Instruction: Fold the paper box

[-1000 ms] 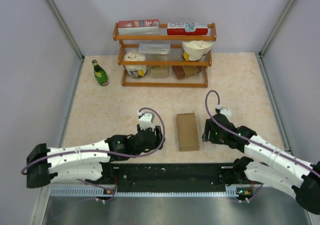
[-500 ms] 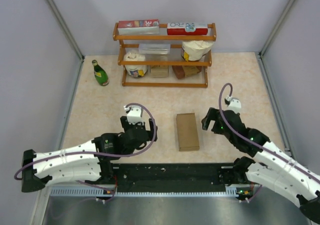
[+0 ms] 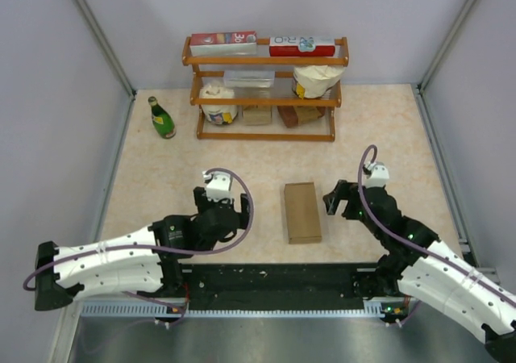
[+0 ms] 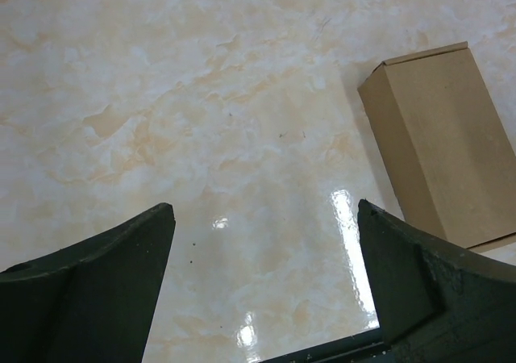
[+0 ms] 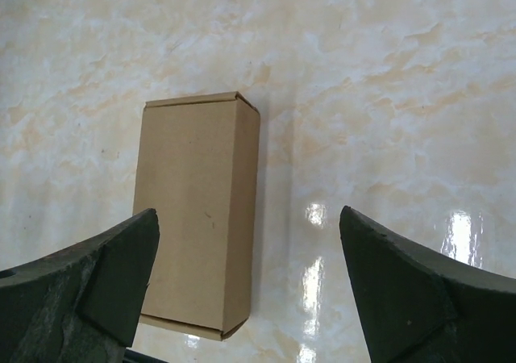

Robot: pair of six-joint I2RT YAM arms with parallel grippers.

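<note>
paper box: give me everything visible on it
The paper box is plain brown unprinted cardboard, folded into a closed, shallow oblong with flap seams at its short ends. It lies flat on the marbled table, long axis running front to back. Only the table touches it; the left claw and right claw stand open on either side.

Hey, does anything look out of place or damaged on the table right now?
Nothing stands out. The paper box lies closed and flat on the table, the left gripper and right gripper open and clear of it. The green bottle stands upright beside the shelf.
</note>
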